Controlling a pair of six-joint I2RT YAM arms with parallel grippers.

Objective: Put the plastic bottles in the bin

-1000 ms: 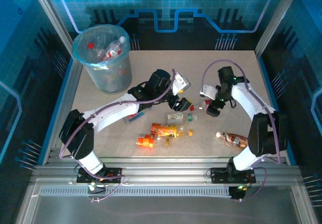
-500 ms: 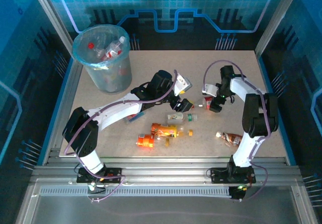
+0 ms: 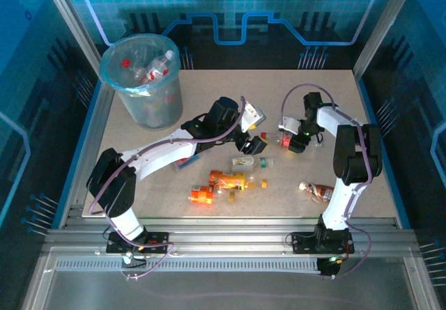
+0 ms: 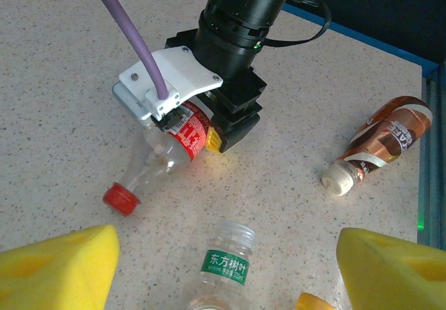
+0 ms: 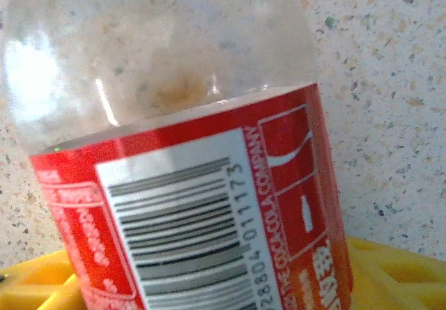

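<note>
Plastic bottles (image 3: 226, 180) lie scattered on the speckled table (image 3: 223, 87), right claw (image 4: 188, 129) closing around one red-labelled bottle (image 4: 162, 158), left claw (image 4: 226, 275) open, empty.

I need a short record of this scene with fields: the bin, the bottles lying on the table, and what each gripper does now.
bin: far left corner of the table, round pale bin, bottles inside
lying on table: red-label bottle, green-label bottle, orange bottles, brown bottle
left gripper: open, above the green-label bottle, not touching it
right gripper: low over the red-label bottle, one finger on each side; firm grip cannot be told
red-label bottle state: on its side, on the table
</note>
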